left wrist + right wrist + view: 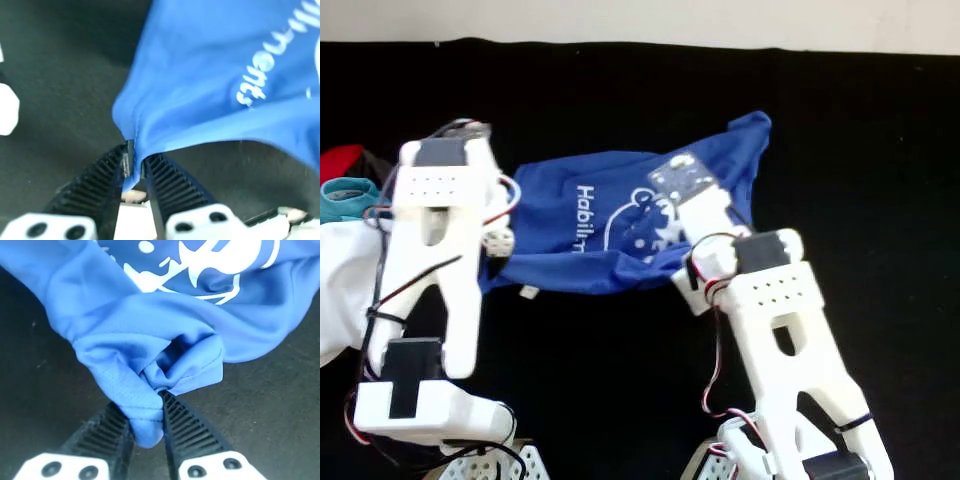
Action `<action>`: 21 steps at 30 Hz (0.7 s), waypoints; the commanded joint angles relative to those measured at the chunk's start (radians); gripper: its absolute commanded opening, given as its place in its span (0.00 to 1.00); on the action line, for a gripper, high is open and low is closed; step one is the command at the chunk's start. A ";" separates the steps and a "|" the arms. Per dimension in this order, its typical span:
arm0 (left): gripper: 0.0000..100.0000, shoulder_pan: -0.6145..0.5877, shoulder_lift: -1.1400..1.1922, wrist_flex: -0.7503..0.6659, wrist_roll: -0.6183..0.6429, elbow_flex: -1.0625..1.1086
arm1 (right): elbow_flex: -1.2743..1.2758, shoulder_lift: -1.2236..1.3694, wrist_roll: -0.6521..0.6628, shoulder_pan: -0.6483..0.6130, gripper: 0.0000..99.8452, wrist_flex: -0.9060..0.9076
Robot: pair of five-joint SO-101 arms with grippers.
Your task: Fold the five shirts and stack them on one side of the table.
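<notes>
The blue shirt (590,225) is lying crumpled on the black cloth-covered table (860,160), at the centre of the high view, with one corner trailing toward 1 o'clock. Its fabric is showing as a thin, smooth knit with stitched hems and white print on the upper face.

The left hand (134,167) is pinching the hem at the garment's 9 o'clock end. Its ribbed black fingers (170,187) are pressing together on a single thin edge, and the cloth is fanning out from that point.

The right hand (147,425) is pinching a bunched wad of the same shirt toward its 3 o'clock side. Here the fabric is showing a fine mesh texture and is puckering into rounded folds at the ribbed fingers.

At the table's 9 o'clock edge, a white garment (340,285), a teal garment (345,195) and a red garment (340,158) are lying close together.
</notes>
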 commanded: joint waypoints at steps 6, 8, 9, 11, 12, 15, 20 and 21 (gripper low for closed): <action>0.01 -0.082 -0.042 -0.049 -0.011 0.001 | -0.217 -0.033 -0.009 -0.102 0.13 0.305; 0.01 -0.097 -0.042 -0.051 -0.015 0.001 | -0.271 -0.033 -0.009 -0.082 0.15 0.338; 0.01 -0.101 -0.042 -0.051 -0.035 0.002 | -0.291 -0.033 -0.009 -0.067 0.15 0.341; 0.01 -0.104 -0.042 -0.051 -0.071 0.007 | -0.305 -0.033 -0.014 -0.035 0.15 0.312; 0.01 -0.108 -0.042 -0.051 -0.072 0.008 | -0.305 -0.033 -0.015 -0.019 0.15 0.286; 0.01 -0.107 -0.042 -0.051 -0.072 0.008 | -0.245 -0.016 -0.015 0.002 0.15 0.200; 0.01 -0.107 -0.042 -0.051 -0.080 0.007 | -0.010 0.010 -0.015 0.002 0.15 0.073; 0.01 -0.107 -0.042 -0.051 -0.080 0.007 | 0.035 0.012 -0.015 0.002 0.15 0.053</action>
